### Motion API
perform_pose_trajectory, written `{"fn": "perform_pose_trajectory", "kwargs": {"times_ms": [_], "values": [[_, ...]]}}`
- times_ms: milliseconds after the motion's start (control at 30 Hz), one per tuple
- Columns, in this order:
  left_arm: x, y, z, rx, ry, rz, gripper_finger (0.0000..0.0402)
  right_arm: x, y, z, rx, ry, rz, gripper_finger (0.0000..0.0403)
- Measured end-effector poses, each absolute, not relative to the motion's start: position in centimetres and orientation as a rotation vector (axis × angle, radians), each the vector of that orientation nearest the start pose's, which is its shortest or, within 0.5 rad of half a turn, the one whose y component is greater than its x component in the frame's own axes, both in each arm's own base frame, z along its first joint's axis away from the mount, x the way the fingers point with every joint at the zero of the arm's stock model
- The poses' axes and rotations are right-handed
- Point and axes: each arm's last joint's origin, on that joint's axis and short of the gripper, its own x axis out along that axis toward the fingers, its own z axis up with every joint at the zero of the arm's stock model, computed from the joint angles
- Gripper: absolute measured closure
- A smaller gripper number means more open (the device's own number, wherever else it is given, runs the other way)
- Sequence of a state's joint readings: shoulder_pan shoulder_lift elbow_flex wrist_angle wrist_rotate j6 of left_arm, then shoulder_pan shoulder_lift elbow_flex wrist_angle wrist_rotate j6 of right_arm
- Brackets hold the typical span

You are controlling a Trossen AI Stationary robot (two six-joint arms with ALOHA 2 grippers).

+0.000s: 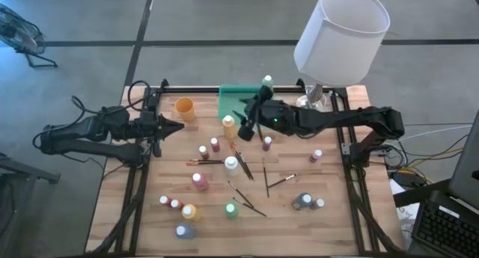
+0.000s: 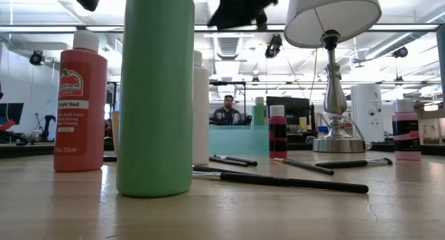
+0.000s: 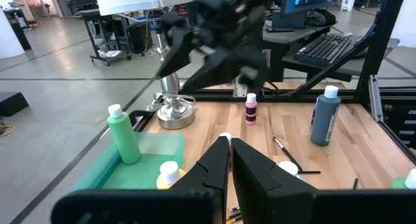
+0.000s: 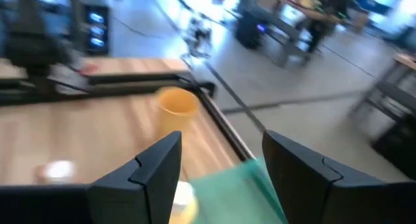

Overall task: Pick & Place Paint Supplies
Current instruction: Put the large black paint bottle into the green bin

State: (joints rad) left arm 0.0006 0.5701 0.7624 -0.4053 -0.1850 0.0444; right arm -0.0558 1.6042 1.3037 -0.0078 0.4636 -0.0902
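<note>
Paint bottles stand scattered over the wooden table: a white one (image 1: 231, 164), a pink one (image 1: 200, 181), a green one (image 1: 231, 209) and a yellow one (image 1: 229, 126) by the green tray (image 1: 228, 102). Another green bottle (image 1: 267, 82) stands upright at the tray's far right corner. Thin dark brushes (image 1: 247, 202) lie flat among them. My right gripper (image 1: 245, 117) hovers open over the tray's near right part, above the yellow bottle, nothing between its fingers (image 4: 156, 169). My left gripper (image 1: 176, 127) waits shut at the table's left, above the surface.
An orange cup (image 1: 185, 108) stands left of the tray. A lamp with a white shade (image 1: 340, 34) rises at the far right corner. More bottles cluster near the front left (image 1: 187, 212) and front right (image 1: 305, 202). A person (image 2: 228, 109) sits beyond the table.
</note>
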Motion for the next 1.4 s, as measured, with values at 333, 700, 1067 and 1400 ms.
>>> {"fn": "perform_pose_trajectory", "kwargs": {"times_ms": [333, 700, 1067, 1400], "values": [[12.1, 0.5, 33.1, 0.064, 0.217, 0.180, 0.0378, 33.9, 0.8, 35.8, -0.185, 0.283, -0.362, 0.0220], [12.1, 0.5, 33.1, 0.064, 0.217, 0.180, 0.0378, 28.4, 5.1, 39.1, -0.148, 0.267, -0.210, 0.0248], [12.1, 0.5, 33.1, 0.064, 0.217, 0.180, 0.0378, 24.5, 7.0, 38.4, 0.106, 0.506, 0.069, 0.0280], [12.1, 0.5, 33.1, 0.064, 0.217, 0.180, 0.0378, 21.4, 11.5, 36.9, 0.356, 0.746, 0.135, 0.0335]]}}
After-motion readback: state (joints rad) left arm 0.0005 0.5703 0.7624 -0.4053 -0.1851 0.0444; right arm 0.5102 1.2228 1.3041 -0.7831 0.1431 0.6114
